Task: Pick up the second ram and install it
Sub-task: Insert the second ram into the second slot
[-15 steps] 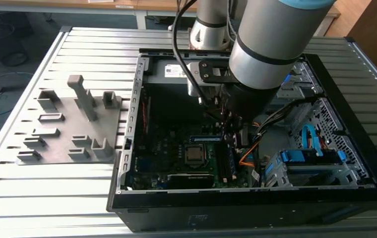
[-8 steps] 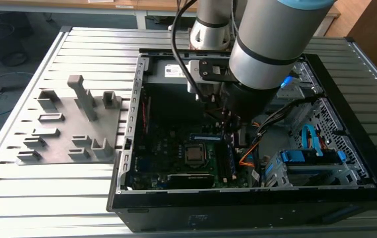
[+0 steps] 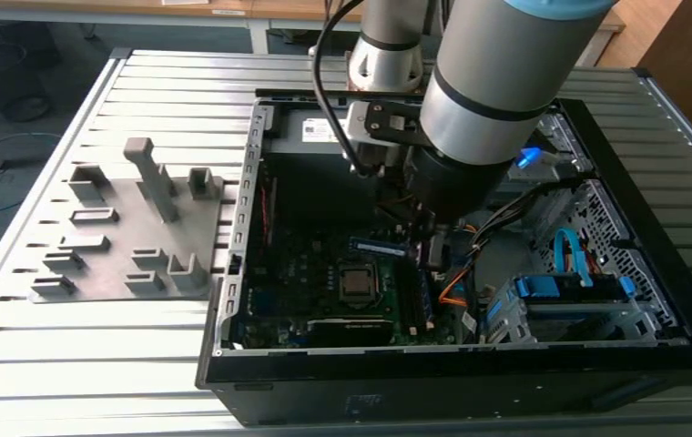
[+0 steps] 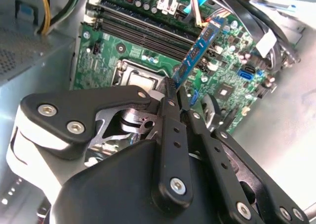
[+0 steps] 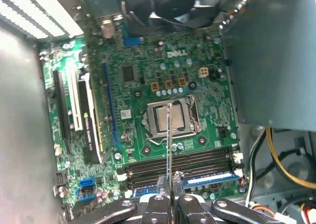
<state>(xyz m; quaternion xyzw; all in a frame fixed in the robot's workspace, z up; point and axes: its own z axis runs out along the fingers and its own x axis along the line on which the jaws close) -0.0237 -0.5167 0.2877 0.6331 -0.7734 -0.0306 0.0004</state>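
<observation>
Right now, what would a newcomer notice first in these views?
The arm reaching into the open PC case dominates the exterior view, with a grey fixture on that view's left. In the second wrist view the tool pinches the blue ram by one end, over the green motherboard and its CPU socket.

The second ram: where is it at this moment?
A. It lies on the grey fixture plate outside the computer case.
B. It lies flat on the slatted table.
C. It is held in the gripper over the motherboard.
C: in the second wrist view the gripper pinches one end of the second ram, which hangs over the green motherboard.
</observation>
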